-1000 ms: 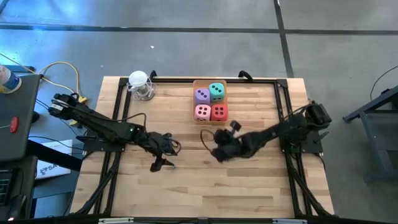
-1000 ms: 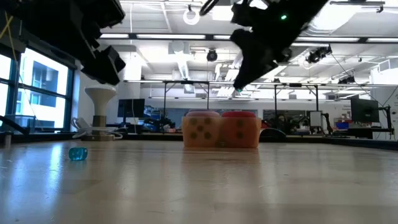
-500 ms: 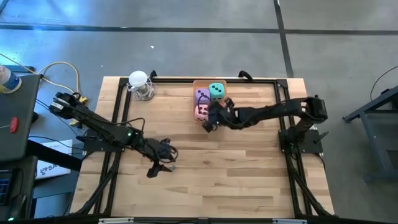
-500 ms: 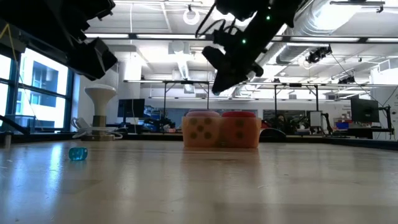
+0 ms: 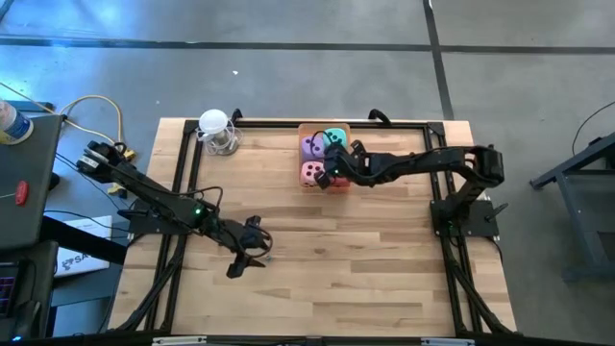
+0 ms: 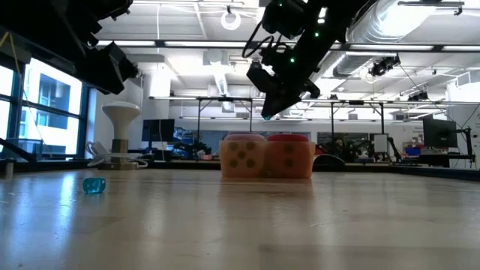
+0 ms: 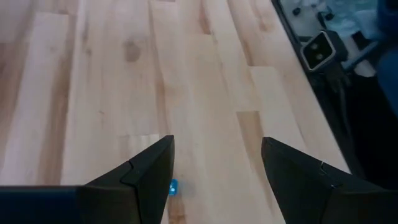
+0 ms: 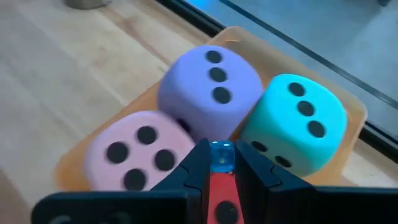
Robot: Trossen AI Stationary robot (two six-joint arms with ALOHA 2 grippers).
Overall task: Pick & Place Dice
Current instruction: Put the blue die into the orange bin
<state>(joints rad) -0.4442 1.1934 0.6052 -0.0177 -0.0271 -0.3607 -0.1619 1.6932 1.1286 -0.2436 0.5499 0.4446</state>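
Note:
Four dice sit packed together in an orange tray at the table's far middle: purple, teal, pink and red. My right gripper hovers just above them, over the red die, shut on a tiny blue bead. In the low view it stands clear above the dice. My left gripper hangs open over bare wood at the near left, and a second tiny blue bead lies on the table just below its fingers. My right gripper pinches the tiny blue bead between its two fingertips, at their free ends. The fingers slant down from the table's right side. The bead is lifted clear, above the dice in the tray.
A white stand with a round top is at the far left of the table. Black frame rails run along the table's sides and far edge. Open wood fills the near half.
My right gripper has swung from the table's middle toward the far edge and now hangs over the tray of dice, rolling a little on the way; it stays shut on the bead. My left gripper has drifted slightly toward the near edge, still open.

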